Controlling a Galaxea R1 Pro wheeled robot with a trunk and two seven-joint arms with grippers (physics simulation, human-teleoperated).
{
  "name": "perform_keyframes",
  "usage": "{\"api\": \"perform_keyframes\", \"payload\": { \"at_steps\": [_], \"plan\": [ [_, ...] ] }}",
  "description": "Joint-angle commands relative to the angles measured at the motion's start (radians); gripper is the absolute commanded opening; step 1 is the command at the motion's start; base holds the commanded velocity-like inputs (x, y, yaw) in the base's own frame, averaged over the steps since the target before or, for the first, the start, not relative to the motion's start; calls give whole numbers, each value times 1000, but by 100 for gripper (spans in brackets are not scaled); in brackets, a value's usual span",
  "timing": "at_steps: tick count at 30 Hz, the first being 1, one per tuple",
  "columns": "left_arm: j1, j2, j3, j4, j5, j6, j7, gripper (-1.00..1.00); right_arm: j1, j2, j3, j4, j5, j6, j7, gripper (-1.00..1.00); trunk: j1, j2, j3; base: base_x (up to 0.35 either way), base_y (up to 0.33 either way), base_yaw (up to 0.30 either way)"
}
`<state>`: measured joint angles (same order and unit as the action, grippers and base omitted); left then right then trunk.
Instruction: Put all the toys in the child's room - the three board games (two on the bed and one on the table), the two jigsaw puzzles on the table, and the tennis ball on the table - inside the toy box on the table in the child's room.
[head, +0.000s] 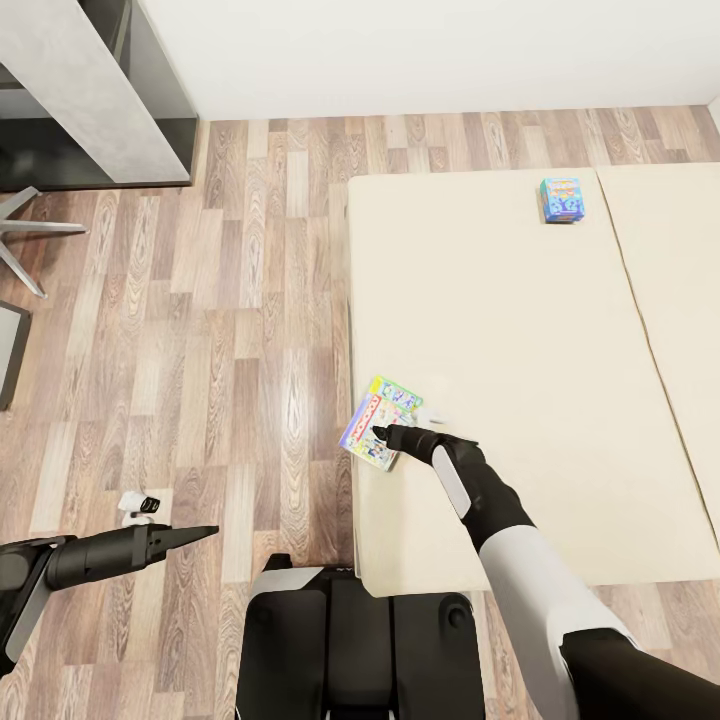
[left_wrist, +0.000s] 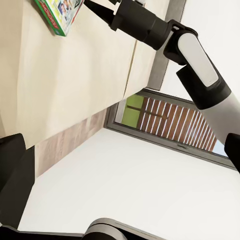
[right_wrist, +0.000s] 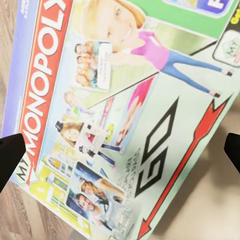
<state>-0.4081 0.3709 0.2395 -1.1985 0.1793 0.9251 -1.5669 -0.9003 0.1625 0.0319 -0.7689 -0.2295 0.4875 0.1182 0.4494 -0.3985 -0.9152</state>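
While the right claw (head: 381, 434) hovers over the near corner of the bed (head: 500, 330), its two fingers stand spread, one dark fingertip (right_wrist: 10, 155) showing at each side of the Monopoly board game (right_wrist: 125, 115) in the right wrist view. That green-edged box (head: 381, 422) lies flat on the beige mattress at the bed's edge, one corner jutting out over the wood-plank floor (head: 230, 330). From the pictures it cannot be told whether the fingertips touch the cover. A second, smaller blue-cyan board game (head: 561, 199) rests well apart on the far side of the same mattress, close to the seam between the two covers. The left arm is held low over the floor beside the robot's base, and its claw (head: 195, 533) shows as a single dark point; whether it is spread or pressed together cannot be told. Part of a tall shelf unit, pale grey and dark grey, stands against the white wall across the floor from the bed.
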Motion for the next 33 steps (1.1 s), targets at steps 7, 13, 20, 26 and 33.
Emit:
{"api": "perform_keyframes", "payload": {
  "at_steps": [7, 13, 20, 26, 33],
  "plan": [
    [0, 0, 0, 0, 0, 11, -4, 100, 0, 2, 0, -1, -2, 5, 1, 100, 1, -2, -1, 0, 0, 0],
    [-1, 1, 0, -1, 0, 11, -4, 100, 0, 9, 0, -1, -1, 6, 2, 100, 1, -2, -1, 0, 0, 0],
    [0, 1, 0, -1, 0, 11, -4, 100, 0, 11, 0, -1, -4, 6, 7, 100, 1, -2, -1, 0, 0, 0],
    [0, 2, 0, -1, 0, 11, -4, 100, 0, 11, 0, -1, -6, 6, 8, 100, 1, -2, -1, 0, 0, 0],
    [0, 2, 0, -1, 0, 11, -4, 100, 0, 11, 0, -1, -8, 6, 9, 100, 1, -2, -1, 0, 0, 0]
  ]
}}
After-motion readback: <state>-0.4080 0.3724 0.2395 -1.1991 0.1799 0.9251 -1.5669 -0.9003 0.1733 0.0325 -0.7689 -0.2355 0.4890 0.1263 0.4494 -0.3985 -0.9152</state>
